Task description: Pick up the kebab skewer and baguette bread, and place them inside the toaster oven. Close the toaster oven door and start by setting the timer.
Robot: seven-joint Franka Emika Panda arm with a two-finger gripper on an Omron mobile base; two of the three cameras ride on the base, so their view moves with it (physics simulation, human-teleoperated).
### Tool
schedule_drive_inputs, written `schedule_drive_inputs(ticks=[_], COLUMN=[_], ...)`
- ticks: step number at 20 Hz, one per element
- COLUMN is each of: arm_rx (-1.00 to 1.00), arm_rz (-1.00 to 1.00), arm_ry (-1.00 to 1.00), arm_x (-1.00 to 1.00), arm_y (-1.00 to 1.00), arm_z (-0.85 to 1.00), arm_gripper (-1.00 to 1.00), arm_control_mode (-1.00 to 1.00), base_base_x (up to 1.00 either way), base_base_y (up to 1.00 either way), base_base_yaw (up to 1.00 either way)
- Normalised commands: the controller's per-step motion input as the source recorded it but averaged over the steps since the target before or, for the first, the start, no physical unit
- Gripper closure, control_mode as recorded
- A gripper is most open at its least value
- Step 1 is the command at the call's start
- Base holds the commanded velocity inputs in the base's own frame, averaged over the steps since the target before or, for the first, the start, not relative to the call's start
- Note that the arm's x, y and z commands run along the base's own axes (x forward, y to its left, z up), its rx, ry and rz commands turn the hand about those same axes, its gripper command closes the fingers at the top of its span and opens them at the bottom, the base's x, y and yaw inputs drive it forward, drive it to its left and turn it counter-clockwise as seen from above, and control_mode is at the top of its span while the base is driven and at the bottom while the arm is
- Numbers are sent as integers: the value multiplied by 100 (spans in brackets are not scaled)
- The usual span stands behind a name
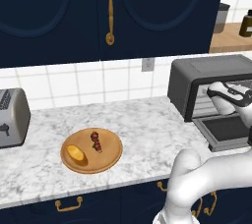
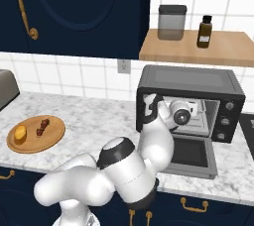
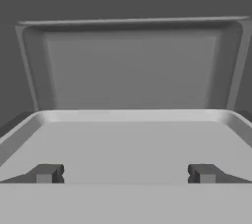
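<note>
The gripper (image 3: 126, 174) is standing fully open and empty inside the toaster oven (image 2: 191, 88) (door dropped); the kebab skewer (image 1: 96, 141) and baguette bread (image 1: 76, 153) are lying on the wooden plate (image 1: 110, 159), close together, the bread at nine o'clock, skewer running twelve-to-six.

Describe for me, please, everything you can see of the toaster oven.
The toaster oven is a dark grey box standing on the marble counter against the tiled wall, below a wooden shelf. Its door is dropped flat open toward the front. Knobs sit down its right side. Inside, a pale grey tray shows. The open gripper is just above that tray, holding nothing.
</note>
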Motion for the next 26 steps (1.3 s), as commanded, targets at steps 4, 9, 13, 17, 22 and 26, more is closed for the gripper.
schedule_drive_inputs(ticks=[4, 9, 13, 17, 22, 26], arm_rx=[0, 0, 0, 0, 0, 0], arm_rz=[0, 0, 0, 0, 0, 0], arm_ry=[14, 21, 24, 22, 20, 20], arm_x=[5, -2, -44, -76, -78, -69], arm_y=[0, 0, 0, 0, 0, 0], arm_z=[-11, -31, -65, -91, -90, -81], arm_gripper=[-100, -100, -100, -100, -100, -100], arm_control_mode=[-100, -100, -100, -100, -100, -100], base_base_x=[0, 0, 0, 0, 0, 0], base_base_y=[0, 0, 0, 0, 0, 0], base_base_yaw=[0, 0, 0, 0, 0, 0])
